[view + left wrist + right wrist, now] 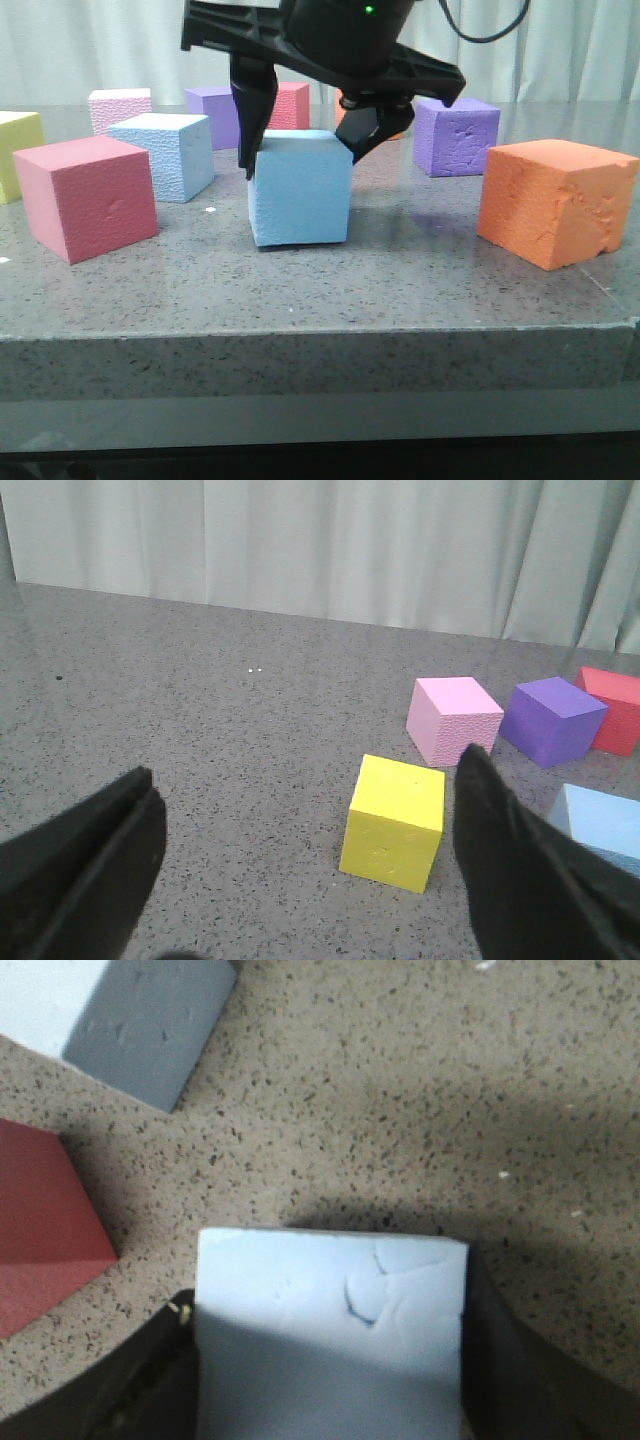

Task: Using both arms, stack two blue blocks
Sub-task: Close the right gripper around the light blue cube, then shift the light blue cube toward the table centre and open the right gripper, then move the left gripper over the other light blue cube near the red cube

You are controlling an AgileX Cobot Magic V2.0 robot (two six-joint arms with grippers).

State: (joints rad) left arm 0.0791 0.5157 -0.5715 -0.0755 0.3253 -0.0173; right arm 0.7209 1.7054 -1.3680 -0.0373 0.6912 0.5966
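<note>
One blue block (300, 190) rests on the grey table near the middle. My right gripper (302, 165) comes down over it, a black finger pressed against each side near the top. In the right wrist view the block (330, 1290) fills the gap between the fingers of the gripper (330, 1380). The second blue block (165, 150) stands to the left and a little further back; it also shows in the right wrist view (130, 1020) and the left wrist view (600, 820). My left gripper (305, 770) is open and empty above the table near a yellow cube (393, 820).
A rose-red cube (88, 195) stands front left beside the second blue block. An orange cube (555, 200) is at the right. Purple cubes (455, 135) (215, 110), a pink cube (120, 105) and a red cube (290, 105) line the back. The table's front edge (320, 330) is near.
</note>
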